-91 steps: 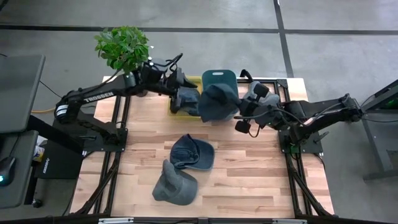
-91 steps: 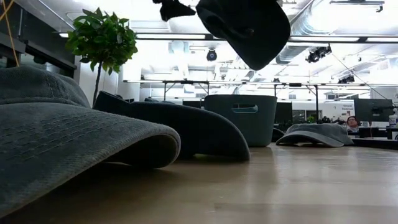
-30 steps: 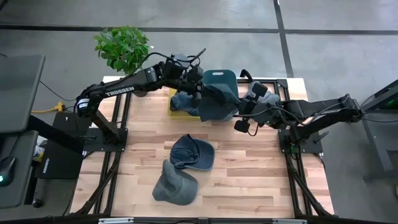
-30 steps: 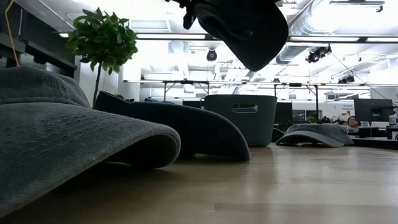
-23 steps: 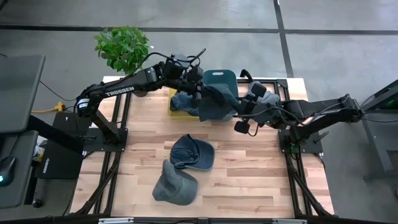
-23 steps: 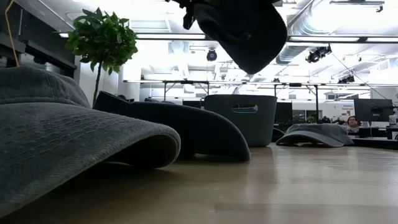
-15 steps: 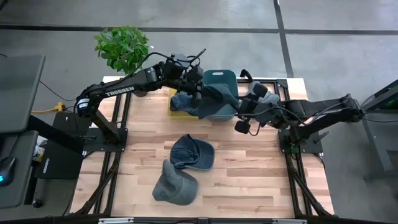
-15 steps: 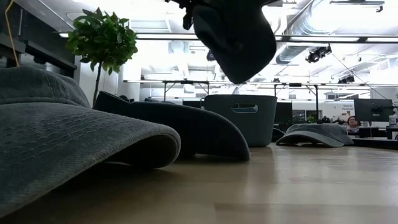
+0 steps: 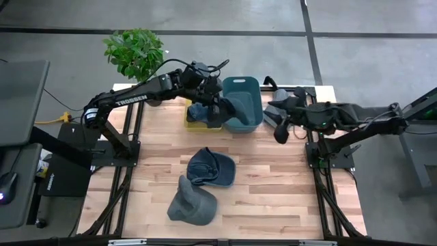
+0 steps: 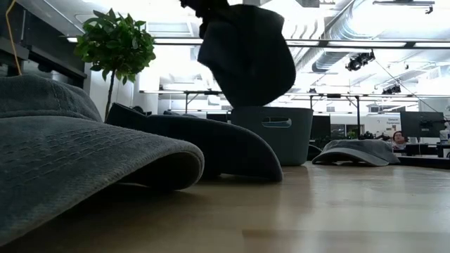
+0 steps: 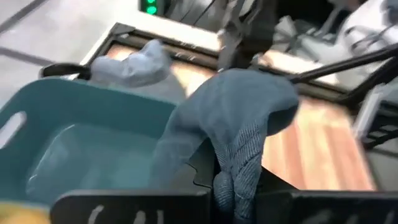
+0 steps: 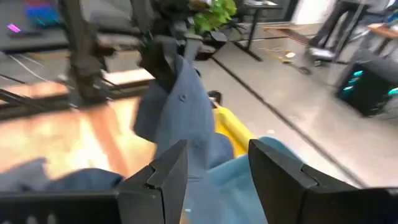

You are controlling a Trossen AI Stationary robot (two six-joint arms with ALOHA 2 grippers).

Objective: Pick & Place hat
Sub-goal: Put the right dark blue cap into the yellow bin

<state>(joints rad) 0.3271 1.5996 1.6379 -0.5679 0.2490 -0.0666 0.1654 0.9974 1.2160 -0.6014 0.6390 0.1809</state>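
Note:
A blue-grey hat [image 10: 246,56] hangs over the left part of the teal bin [image 9: 247,87] at the far middle of the table. My left gripper [image 9: 220,104] is shut on it. My right gripper [image 9: 273,115] stands open to the right of the bin with nothing between its fingers; in its wrist view the hat [image 12: 180,118] hangs ahead of them. Two more hats [image 9: 210,166] [image 9: 192,201] lie on the wood nearer the front. Another hat [image 9: 199,112] rests on a yellow thing left of the bin. My left gripper pinches a bunched fold of the hat's cloth [image 11: 231,177] between its two fingers. It comes from the table's left, slanting down. The hat hangs slack below the fingers, clear of the table, its lower end [image 10: 249,98] just above the bin's rim.
A potted plant [image 9: 134,51] stands at the far left corner. A pale grey hat [image 11: 134,59] lies just right of the bin. The yellow thing [image 12: 231,132] sits against the bin's left side. Bare wood lies at the near right.
My right gripper has opened, let go of the hat and drawn back toward the table's right edge. The hat, earlier spread between both grippers, has swung down and left and now hangs from my left gripper alone over the bin.

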